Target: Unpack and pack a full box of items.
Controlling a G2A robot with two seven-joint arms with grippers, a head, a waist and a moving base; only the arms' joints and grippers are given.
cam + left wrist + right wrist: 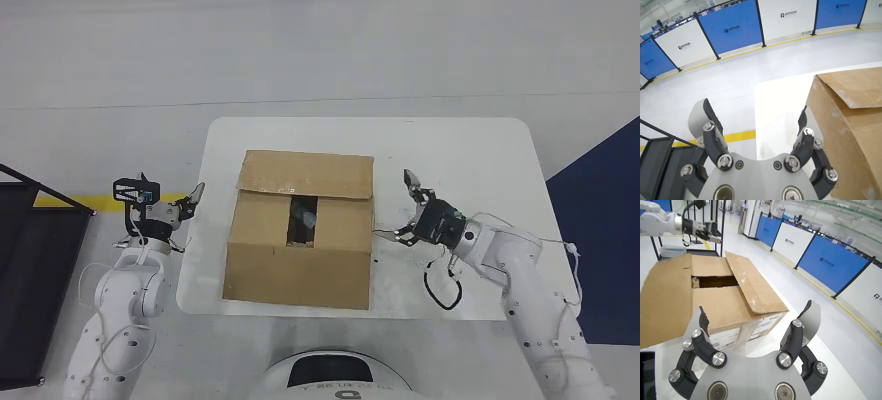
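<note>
Sitting mid-table [450, 150], the cardboard box [300, 270] shows a dark gap between its top flaps. The left gripper [755, 106] and right gripper [755, 305] flank it, fingers spread wide.

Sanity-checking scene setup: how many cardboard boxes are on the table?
1. The cardboard box sits on the table, between the open left gripper and the open right gripper. Smaller boxes inside it could be hidden.
</note>
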